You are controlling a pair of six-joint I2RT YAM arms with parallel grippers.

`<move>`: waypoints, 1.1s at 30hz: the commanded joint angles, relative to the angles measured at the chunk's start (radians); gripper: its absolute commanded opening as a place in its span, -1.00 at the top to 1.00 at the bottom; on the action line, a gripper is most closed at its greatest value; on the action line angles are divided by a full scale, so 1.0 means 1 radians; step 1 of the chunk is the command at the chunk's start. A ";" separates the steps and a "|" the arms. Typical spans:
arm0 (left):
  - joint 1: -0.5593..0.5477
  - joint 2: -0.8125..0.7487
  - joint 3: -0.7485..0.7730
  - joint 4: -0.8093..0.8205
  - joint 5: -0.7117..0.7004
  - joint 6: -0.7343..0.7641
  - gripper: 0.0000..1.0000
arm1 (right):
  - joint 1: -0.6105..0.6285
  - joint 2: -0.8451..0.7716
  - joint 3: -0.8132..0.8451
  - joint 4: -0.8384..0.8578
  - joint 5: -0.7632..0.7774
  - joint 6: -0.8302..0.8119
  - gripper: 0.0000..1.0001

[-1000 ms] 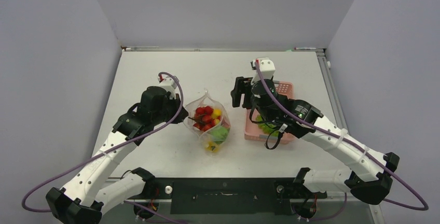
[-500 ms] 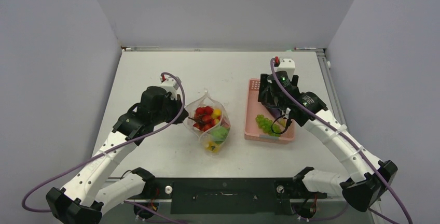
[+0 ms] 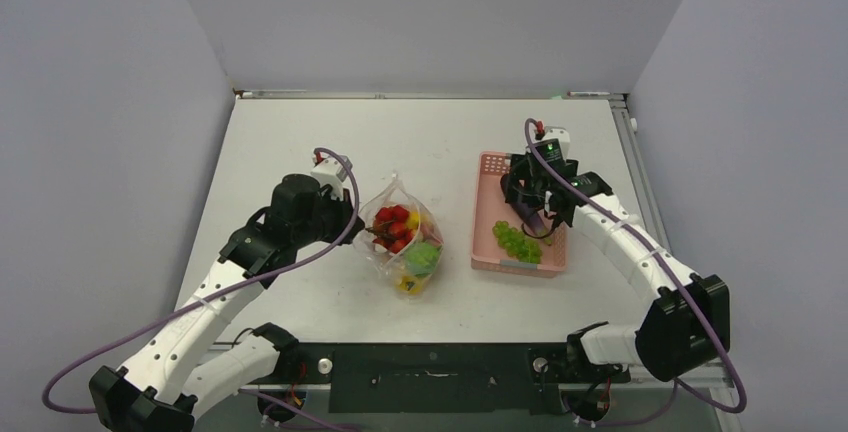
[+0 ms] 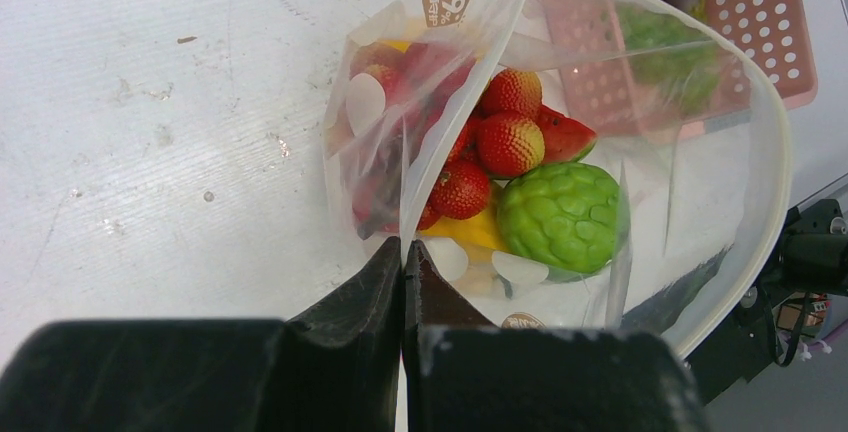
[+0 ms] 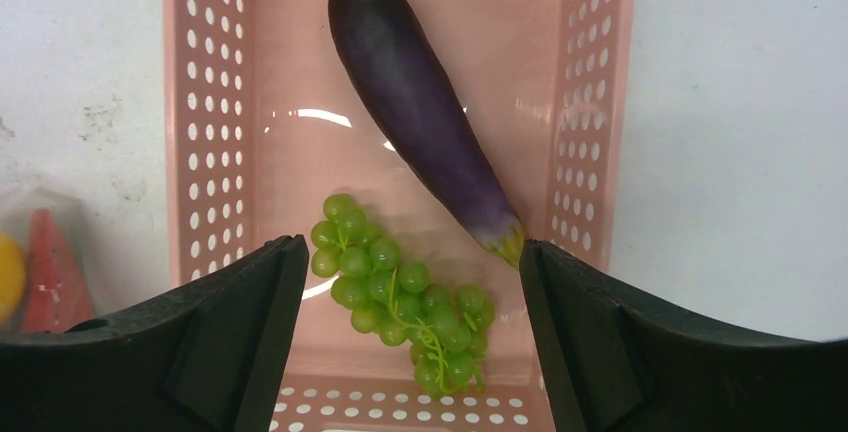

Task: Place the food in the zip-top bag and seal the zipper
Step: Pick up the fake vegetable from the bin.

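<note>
The grapes (image 5: 405, 312) and eggplant (image 5: 420, 122) lie close together in the basket (image 5: 180, 152). Both look like light, hard toys. The eggplant is smooth and may slip, so its middle is the best place to pinch. The bumpy grapes should grip anywhere. The right hand (image 5: 410, 252) hangs open above them, and the basket walls crowd the eggplant's ends. The left hand (image 4: 403, 282) is closed on the floppy bag (image 4: 450, 12), part-filled and mouth agape, on the bench (image 3: 300, 142) beside the basket.
</note>
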 commanded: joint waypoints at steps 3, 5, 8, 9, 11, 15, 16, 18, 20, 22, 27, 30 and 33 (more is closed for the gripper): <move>0.015 -0.014 -0.010 0.067 0.035 0.023 1.00 | -0.025 0.081 -0.022 0.123 -0.048 -0.019 -0.61; 0.021 -0.016 -0.013 0.068 0.036 0.026 1.00 | -0.033 0.113 -0.023 0.140 -0.040 -0.027 -0.62; 0.030 -0.012 -0.015 0.068 0.050 0.027 1.00 | -0.042 0.151 -0.029 0.174 -0.028 -0.041 -0.63; 0.031 -0.010 -0.016 0.069 0.053 0.027 1.00 | -0.044 0.164 -0.029 0.182 -0.023 -0.044 -0.63; 0.033 -0.011 -0.017 0.068 0.057 0.027 1.00 | -0.048 0.191 -0.026 0.198 -0.017 -0.050 -0.63; 0.038 -0.015 -0.020 0.069 0.055 0.028 1.00 | -0.059 0.244 -0.015 0.223 -0.005 -0.063 -0.64; 0.038 -0.016 -0.020 0.068 0.054 0.028 1.00 | -0.063 0.254 -0.014 0.234 -0.005 -0.067 -0.64; 0.040 -0.016 -0.022 0.067 0.053 0.028 1.00 | -0.068 0.282 -0.012 0.244 -0.004 -0.073 -0.64; 0.042 -0.016 -0.021 0.066 0.051 0.029 1.00 | -0.072 0.309 -0.009 0.256 -0.008 -0.082 -0.64; 0.044 -0.016 -0.021 0.065 0.051 0.030 1.00 | -0.075 0.340 -0.005 0.262 -0.013 -0.092 -0.63; 0.048 -0.016 -0.023 0.064 0.051 0.029 1.00 | -0.076 0.400 0.008 0.277 -0.015 -0.113 -0.57; 0.049 -0.016 -0.024 0.064 0.051 0.029 1.00 | -0.077 0.426 0.015 0.281 -0.012 -0.132 -0.50; 0.051 -0.013 -0.024 0.064 0.051 0.029 1.00 | -0.078 0.449 0.024 0.286 0.002 -0.144 -0.38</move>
